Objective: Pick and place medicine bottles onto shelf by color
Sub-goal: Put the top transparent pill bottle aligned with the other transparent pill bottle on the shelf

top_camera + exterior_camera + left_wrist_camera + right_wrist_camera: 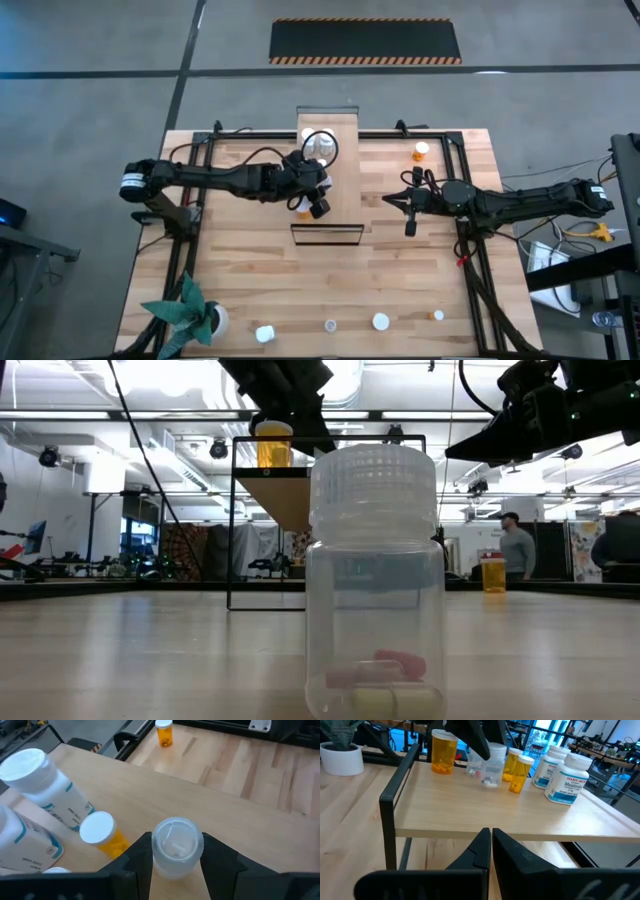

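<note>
Trouble could come as the left end effector [176, 865], clamped on a clear bottle [176, 847] over the shelf [210, 805], sets it down and topples the orange bottle [102, 834] just beside it, while the right end effector [490, 851] waits pressed together nearby.

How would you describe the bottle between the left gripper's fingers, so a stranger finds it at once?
Find the pale shelf at the table's middle, where the left gripper reaches. Between its fingers is a small clear bottle with a translucent ribbed cap. Its neighbours are orange or white-bodied, save for one other clear bottle.
</note>
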